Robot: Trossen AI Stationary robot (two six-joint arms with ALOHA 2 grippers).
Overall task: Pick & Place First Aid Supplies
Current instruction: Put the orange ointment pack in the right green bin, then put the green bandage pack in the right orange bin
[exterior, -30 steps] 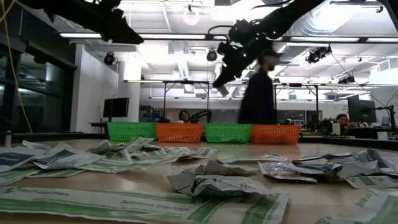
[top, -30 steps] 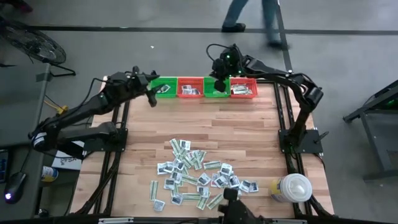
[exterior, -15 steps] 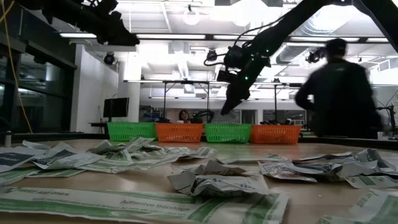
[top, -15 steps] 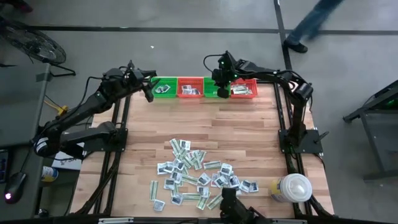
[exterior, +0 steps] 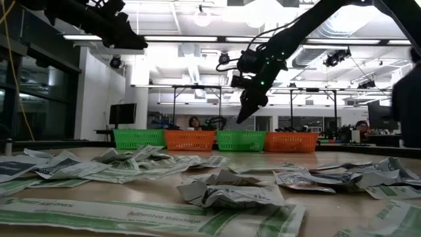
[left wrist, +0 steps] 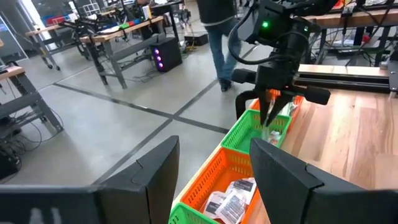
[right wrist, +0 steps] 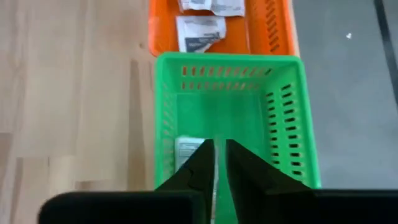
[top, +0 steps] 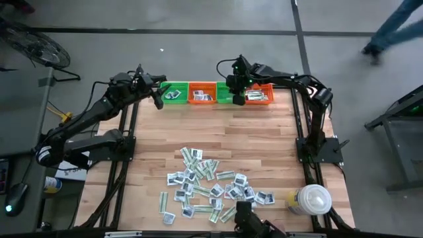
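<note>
Change since earlier frame: the left arm has hardly moved; the right gripper (top: 235, 91) has come down and now hangs over the second green basket (top: 231, 94), and the person who stood behind the tabletop has walked off to the right.
Right gripper: pointed down into that green basket; its fingers stand almost together with a thin slit between them, and whether they grip anything cannot be told.
Packet below it: a pale packet (right wrist: 188, 151) lies on the basket floor, showing just beside the fingertips in the right wrist view.
Left gripper: (top: 156, 97) waits with fingers apart above the first green basket (top: 173, 94) at the row's left end, holding nothing.
Baskets: four in a row on the far edge, green, orange, green, orange; the orange ones hold several packets.
First aid supplies: (top: 210, 185) most lie scattered in a loose heap on the near half of the tabletop (top: 218, 129), well apart from both grippers.
Key relation: the heap lies toward the near edge, roughly midway between the arms, so neither is clearly nearer.
White round container: (top: 310, 198) near right corner.
</note>
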